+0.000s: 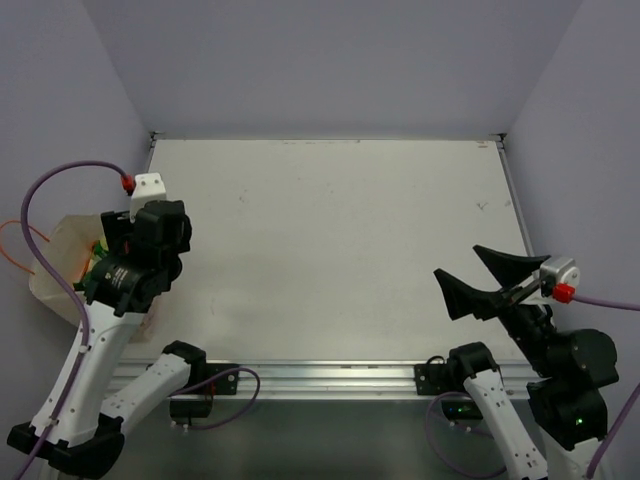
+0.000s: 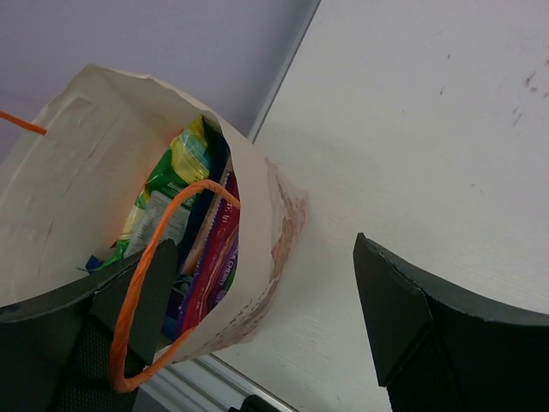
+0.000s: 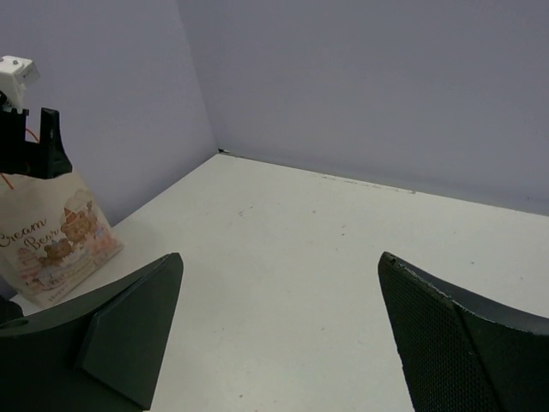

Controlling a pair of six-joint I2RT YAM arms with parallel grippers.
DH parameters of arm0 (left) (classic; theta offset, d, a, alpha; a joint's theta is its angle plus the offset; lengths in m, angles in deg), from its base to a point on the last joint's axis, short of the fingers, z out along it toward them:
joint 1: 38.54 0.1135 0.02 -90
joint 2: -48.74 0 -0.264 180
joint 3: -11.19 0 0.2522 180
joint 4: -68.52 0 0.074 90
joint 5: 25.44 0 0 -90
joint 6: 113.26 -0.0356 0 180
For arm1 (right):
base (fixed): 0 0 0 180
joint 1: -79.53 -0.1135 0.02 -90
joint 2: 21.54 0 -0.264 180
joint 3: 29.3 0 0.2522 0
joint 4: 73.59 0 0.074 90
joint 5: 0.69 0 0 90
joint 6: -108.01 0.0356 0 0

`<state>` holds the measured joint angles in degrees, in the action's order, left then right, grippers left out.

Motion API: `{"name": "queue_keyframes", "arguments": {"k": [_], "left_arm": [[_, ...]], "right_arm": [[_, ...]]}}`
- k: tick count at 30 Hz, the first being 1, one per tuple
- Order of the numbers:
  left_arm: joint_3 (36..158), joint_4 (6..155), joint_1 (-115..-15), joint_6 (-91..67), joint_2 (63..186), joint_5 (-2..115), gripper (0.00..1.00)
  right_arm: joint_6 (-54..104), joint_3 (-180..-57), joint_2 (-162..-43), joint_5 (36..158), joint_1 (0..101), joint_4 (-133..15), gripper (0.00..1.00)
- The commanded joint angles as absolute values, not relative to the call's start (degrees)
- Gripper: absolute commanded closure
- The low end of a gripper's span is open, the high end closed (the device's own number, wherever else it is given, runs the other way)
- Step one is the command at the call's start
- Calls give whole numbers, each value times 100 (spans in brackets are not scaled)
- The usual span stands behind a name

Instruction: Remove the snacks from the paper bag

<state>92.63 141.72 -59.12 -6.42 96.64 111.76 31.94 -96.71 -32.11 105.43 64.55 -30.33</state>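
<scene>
Several snacks (image 2: 176, 184) sit packed inside the paper bag (image 2: 274, 215), a green-yellow packet uppermost and a purple packet (image 2: 216, 257) just beside it against the near wall. The bag stands upright at the left edge of the table (image 1: 330, 230), close to the left wall, with one orange handle (image 2: 129, 326) looped over its mouth. The left gripper (image 2: 262, 257) hangs over the bag with its jaws spread wide, one finger at the mouth and the other out over the table, grasping nothing. The right gripper (image 1: 456, 259) hovers well apart at the table's right side, likewise released and empty.
</scene>
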Motion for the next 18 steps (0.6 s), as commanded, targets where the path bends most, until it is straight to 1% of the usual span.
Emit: {"name": "queue_keyframes", "arguments": {"k": [1,3,6,7,9,10,12,13,15,16,18], "left_arm": [[9114,13599,-5727,-1137,9620,11659,10],[8948,13371,-5236,-1358,9673,11388,12],[8658,13046,-5032,-1473,9638,11071,25],[8630,13018,-4997,-1482,9664,11035,33],[8691,12983,-4988,-1438,9769,11018,42],[8744,12965,-4988,-1412,9796,10965,49],[8875,12904,-4971,-1429,9875,10939,60],[8928,12904,-4962,-1447,9901,10912,72],[9165,12956,-4953,-1456,10006,10834,81],[9262,12965,-4953,-1473,10033,10720,88],[9561,12956,-4953,-1517,10068,10570,96]], "right_arm": [[3225,-9650,-3078,10671,6398,-3249,1],[3207,-9632,-3042,10645,6380,-3249,1],[3198,-9641,-3016,10627,6354,-3249,1],[3198,-9632,-3007,10636,6336,-3249,1],[3198,-9641,-2998,10636,6318,-3241,1],[3189,-9641,-2998,10636,6301,-3232,1],[3181,-9632,-2981,10627,6292,-3232,1],[3172,-9632,-2981,10627,6283,-3240,1],[3180,-9623,-2972,10627,6283,-3249,1],[3180,-9632,-2972,10627,6283,-3241,1],[3172,-9632,-2972,10627,6283,-3240,1]]}}
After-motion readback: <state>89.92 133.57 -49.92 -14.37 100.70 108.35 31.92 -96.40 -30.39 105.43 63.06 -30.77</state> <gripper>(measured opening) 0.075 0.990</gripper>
